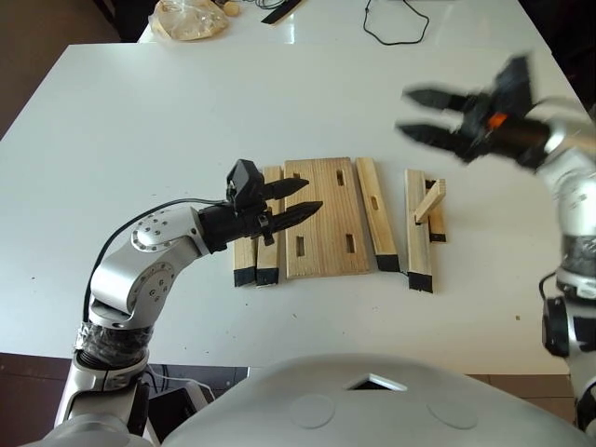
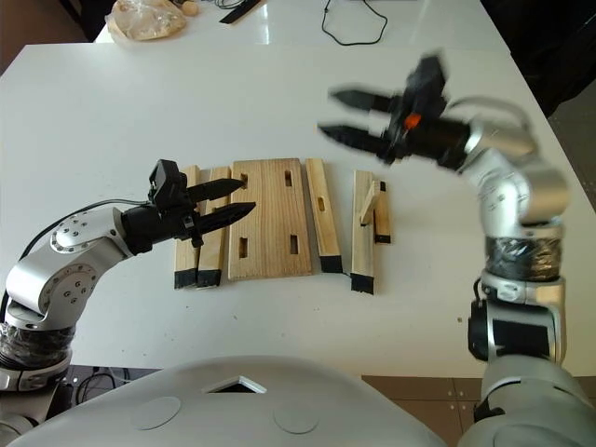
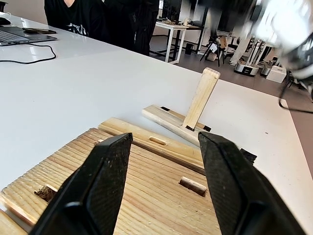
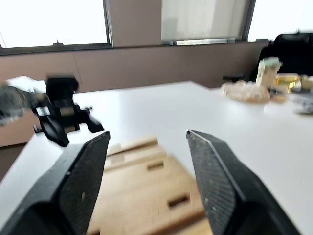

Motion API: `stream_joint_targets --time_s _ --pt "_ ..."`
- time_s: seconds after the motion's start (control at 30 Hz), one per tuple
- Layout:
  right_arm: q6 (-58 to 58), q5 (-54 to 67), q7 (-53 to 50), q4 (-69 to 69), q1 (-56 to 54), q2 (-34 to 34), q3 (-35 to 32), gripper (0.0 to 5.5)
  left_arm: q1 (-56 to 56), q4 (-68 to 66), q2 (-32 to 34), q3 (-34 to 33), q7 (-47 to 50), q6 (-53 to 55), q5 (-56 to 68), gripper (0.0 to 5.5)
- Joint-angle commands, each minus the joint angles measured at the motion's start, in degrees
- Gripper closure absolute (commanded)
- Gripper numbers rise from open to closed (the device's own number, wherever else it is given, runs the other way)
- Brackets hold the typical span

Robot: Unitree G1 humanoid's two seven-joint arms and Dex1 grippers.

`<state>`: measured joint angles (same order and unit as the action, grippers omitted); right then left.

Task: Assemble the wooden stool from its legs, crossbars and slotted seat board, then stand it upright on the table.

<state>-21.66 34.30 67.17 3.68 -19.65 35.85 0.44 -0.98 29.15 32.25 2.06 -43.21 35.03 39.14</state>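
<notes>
Left eye view: slotted seat board (image 1: 321, 217) is lying flat mid-table (image 1: 140, 121), nothing slotted into it. Two legs (image 1: 244, 256) are lying side by side against its left edge. A third leg (image 1: 377, 226) is lying just beside its right edge. Further right, a fourth leg (image 1: 418, 233) is lying flat with a crossbar (image 1: 429, 202) sticking out of it, tilted. Left gripper (image 1: 314, 194) is hovering over the board's left edge and the two legs, jaws moderately apart, carrying nothing. Right gripper (image 1: 402, 112) is hanging in the air beyond the fourth leg, blurred, jaws wide, empty. A bag (image 1: 191, 19) and a black cable (image 1: 396, 23) are lying at the far end.

Right eye view: same layout. Right gripper is pointing toward the robot's left, well above the parts.

Left wrist view: left fingers (image 3: 102, 191) are framing the seat board, nothing between them. Beyond them, the third leg is showing its slot and the crossbar is leaning up out of the fourth leg.

Right wrist view: right fingers (image 4: 78, 196) are standing wide apart with the board blurred below. The left gripper is showing farther off.
</notes>
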Motion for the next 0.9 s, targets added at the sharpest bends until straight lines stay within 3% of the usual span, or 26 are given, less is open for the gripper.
stream_joint_targets --time_s 0.03,0.2,0.4,0.57,0.73,0.9 --pt "14.8 -12.8 -1.7 14.4 5.0 -2.3 5.0 2.61 -0.2 -0.6 0.0 1.2 -0.5 -0.3 -1.2 3.0" --pt "8.6 -2.3 -3.4 6.5 0.5 -2.4 -1.3 2.61 0.6 -0.4 0.3 0.2 -0.5 -0.2 -1.0 3.0" --pt "-14.6 20.4 -2.8 -17.5 4.6 3.5 -7.4 2.61 2.0 0.4 -0.6 0.4 0.3 -0.9 -1.4 3.0" --pt "-15.0 18.5 -0.5 -25.6 11.9 7.2 -6.9 2.61 2.6 0.7 -0.7 0.4 0.6 -1.3 -1.4 3.0" --pt "-13.8 15.4 -0.3 -22.7 9.3 7.6 -6.8 2.61 2.4 0.4 -0.9 0.4 0.6 -1.5 -1.7 3.0" --pt "-8.8 4.6 5.5 -24.3 19.9 12.9 1.1 2.61 2.9 0.6 -0.9 0.9 0.6 -1.8 -2.1 3.0"
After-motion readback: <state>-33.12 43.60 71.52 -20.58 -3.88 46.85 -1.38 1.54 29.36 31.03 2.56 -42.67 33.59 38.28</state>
